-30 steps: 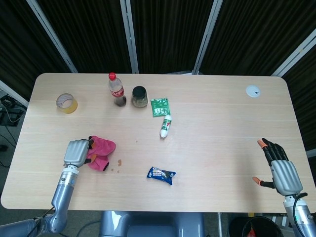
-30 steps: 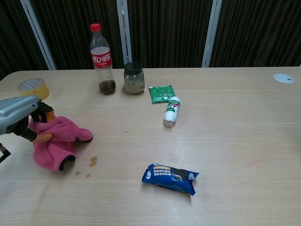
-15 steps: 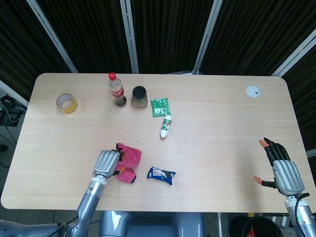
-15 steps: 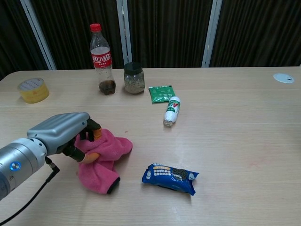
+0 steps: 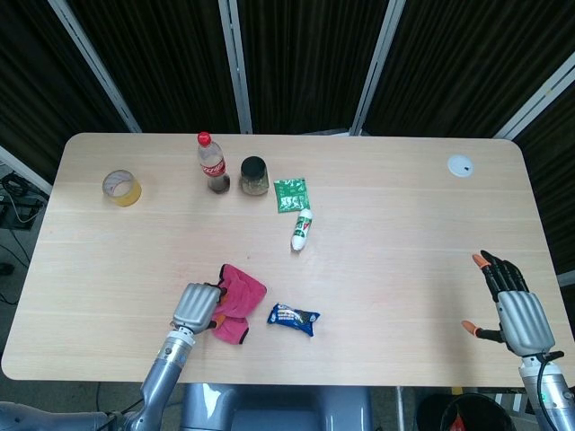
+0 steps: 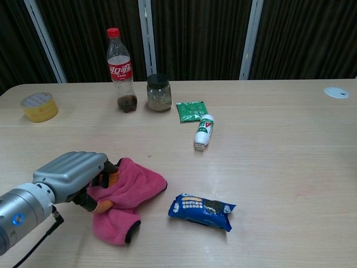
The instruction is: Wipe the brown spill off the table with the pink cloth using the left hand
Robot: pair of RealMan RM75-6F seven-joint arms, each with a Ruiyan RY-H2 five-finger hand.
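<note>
Down in the lower left of the frame, my left hand [image 5: 194,306] grips the pink cloth [image 5: 237,302], fingers curled into the bunched fabric, and the cloth lies crumpled on the table [image 5: 395,215]. From the chest view the same hand [image 6: 75,174] sits at the cloth's [image 6: 125,198] left edge, with the fabric spreading out to the right of it. I can't make out any brown spill on the wood around it; if there's any, the cloth covers it. Just to the right of the cloth, close but apart, lies a blue snack packet [image 5: 293,318]. My right hand [image 5: 514,306] is at the lower right edge, fingers spread, holding nothing, well clear of everything. Along the upper part of the frame: a roll of yellow tape [image 5: 120,188] at far left, a cola bottle [image 5: 211,163] standing upright, a dark-lidded jar [image 5: 254,176] just beside it, then a green sachet [image 5: 290,194] and a small white tube [image 5: 302,230] lying below that.
</note>
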